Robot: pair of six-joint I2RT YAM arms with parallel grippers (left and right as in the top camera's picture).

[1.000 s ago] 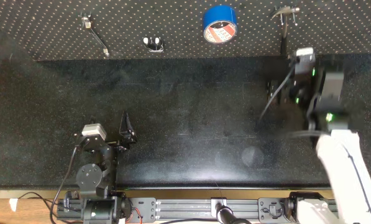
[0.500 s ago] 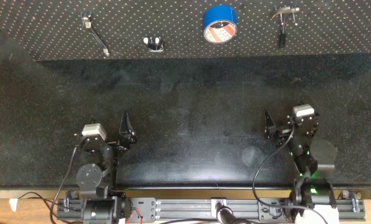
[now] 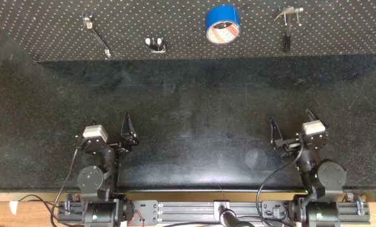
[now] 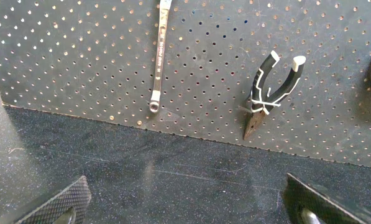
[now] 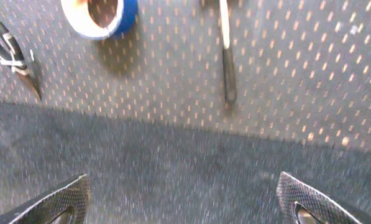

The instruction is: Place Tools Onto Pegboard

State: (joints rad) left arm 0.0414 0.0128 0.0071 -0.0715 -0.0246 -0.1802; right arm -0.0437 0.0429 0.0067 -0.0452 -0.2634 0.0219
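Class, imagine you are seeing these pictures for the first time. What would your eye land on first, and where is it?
The bright blue tape roll stands out most, hanging on the dark pegboard near its middle. To its right hangs a hammer; to its left hang pliers and a wrench, all above the black table.

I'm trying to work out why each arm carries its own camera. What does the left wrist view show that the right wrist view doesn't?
Left wrist view, not the right: a wrench hanging on the pegboard.
Right wrist view, not the left: a hammer hanging handle down.
Both: the pliers, the blue tape roll (just its edge in the left wrist view), the pegboard and the black table below it.
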